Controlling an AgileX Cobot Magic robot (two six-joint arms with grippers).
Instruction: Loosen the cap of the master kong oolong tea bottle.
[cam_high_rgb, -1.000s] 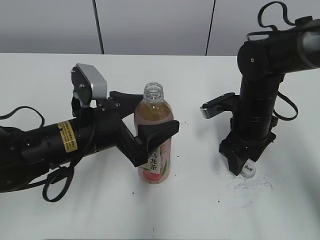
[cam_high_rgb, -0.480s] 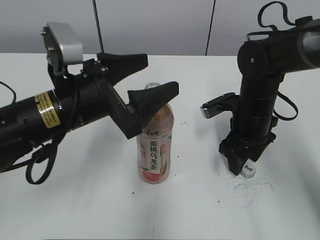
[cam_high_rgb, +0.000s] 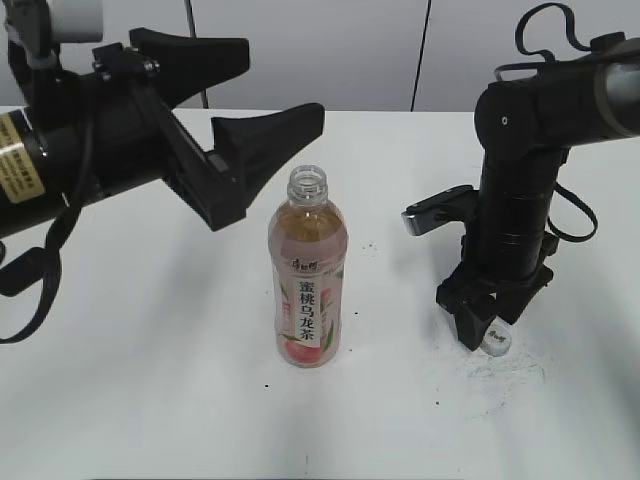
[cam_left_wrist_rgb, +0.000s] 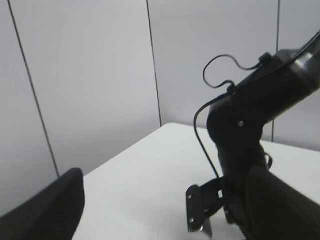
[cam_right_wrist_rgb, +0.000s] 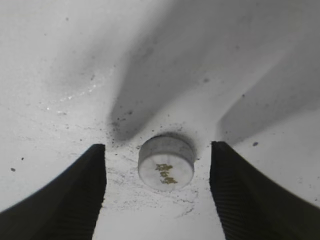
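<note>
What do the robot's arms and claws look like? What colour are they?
Both arms are black and chunky. The left gripper has two long pointed black fingers, a yellow warning sticker on its arm, and a silver-grey camera box on top. The right arm is a thick black tube with looping black cables and a silver bracket. The right gripper's finger pads are ribbed.

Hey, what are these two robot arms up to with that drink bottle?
They have unscrewed it. The master kong oolong tea bottle stands upright on the white table with its neck open. The cap lies flat on the table to the right, between the spread fingers of the right pincer, which is not touching it. The left pincer hangs open above and left of the bottle, holding nothing.
</note>
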